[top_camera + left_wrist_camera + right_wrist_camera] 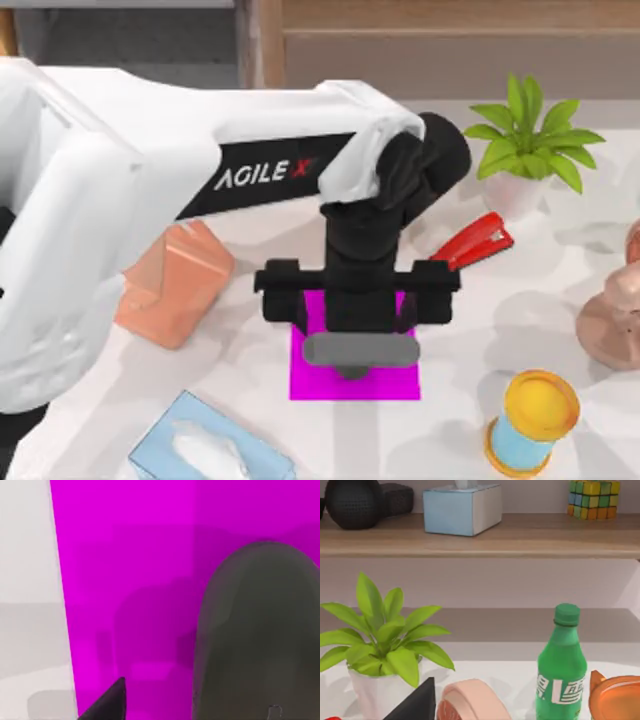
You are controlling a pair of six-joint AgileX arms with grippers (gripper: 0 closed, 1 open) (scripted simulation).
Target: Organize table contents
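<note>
The mouse (360, 350) lies on the magenta pad (310, 380) at the middle of the table (250, 350), directly beneath our left pincer (358, 335). That pincer is wide open. Outward from it, the red stapler (478, 240) lies to the far right, the yellow-and-blue cylinder (530, 420) near right, a tissue box (205, 450) near left.

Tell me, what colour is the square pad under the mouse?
Bright magenta; the pad shows best in the top view, beneath the mouse.
</note>
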